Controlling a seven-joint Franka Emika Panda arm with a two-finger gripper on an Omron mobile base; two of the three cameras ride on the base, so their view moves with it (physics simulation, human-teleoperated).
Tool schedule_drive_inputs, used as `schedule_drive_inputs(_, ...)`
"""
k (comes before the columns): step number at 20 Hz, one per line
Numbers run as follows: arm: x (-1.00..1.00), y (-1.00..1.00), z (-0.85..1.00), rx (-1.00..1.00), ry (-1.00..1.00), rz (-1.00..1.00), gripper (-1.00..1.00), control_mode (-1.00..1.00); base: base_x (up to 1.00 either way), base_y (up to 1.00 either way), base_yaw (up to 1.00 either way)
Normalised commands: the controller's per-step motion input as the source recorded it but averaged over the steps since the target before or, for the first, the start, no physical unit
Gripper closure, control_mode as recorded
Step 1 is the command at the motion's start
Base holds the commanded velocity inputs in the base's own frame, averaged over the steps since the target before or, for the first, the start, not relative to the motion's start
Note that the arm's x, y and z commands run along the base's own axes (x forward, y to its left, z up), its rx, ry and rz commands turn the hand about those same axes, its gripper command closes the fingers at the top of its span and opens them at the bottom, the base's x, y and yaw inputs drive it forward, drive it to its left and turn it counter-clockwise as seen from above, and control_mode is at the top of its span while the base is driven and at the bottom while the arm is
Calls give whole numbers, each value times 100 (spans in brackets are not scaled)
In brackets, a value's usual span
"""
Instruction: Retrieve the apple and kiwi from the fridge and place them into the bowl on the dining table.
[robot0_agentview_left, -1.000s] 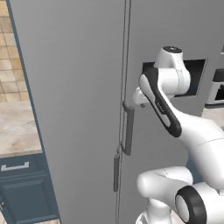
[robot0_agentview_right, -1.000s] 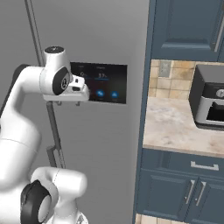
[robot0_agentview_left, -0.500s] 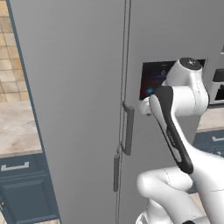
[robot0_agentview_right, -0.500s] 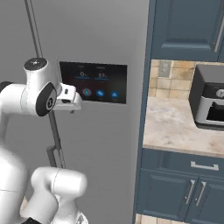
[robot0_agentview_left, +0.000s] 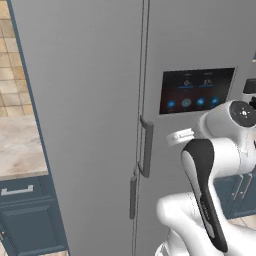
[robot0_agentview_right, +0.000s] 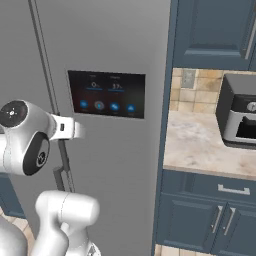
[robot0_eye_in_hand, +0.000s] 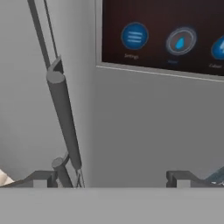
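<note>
The grey fridge stands with both doors shut, its black dispenser panel on the right door. My gripper is open with nothing between its fingertips. It points at the right door below the panel, just right of the dark bar handle. The hand hovers right of that handle, apart from it. The left door's handle hangs lower. Apple, kiwi, bowl and dining table are out of view.
Right of the fridge is a beige counter with a dark oven on it, above navy cabinets. Another counter and blue drawer lie on the fridge's left.
My hand has drawn back rightward and lower from the top of the right door's handle. The jaws are still wide open, and the elbow has swung down. The fridge doors stay shut.
</note>
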Motion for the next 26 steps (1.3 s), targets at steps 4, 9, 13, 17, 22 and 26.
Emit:
schedule_drive_inputs(4, -39, -5, 0, 0, -20, 0, -100, -100, 0, 0, 0)
schedule_drive_inputs(9, -28, -3, 0, 0, -16, -4, -100, -100, 0, 0, 0)
schedule_drive_inputs(13, 0, 0, 0, 0, -1, 0, -100, 100, 0, 0, 0)
schedule_drive_inputs(17, 0, 0, 0, 0, 0, 0, -100, 100, -48, 0, 0)
schedule_drive_inputs(22, 0, 0, 0, 0, 0, 0, -100, 100, -68, 5, 0)
schedule_drive_inputs(26, 0, 0, 0, 0, 0, 0, -100, 100, -60, 18, 0)
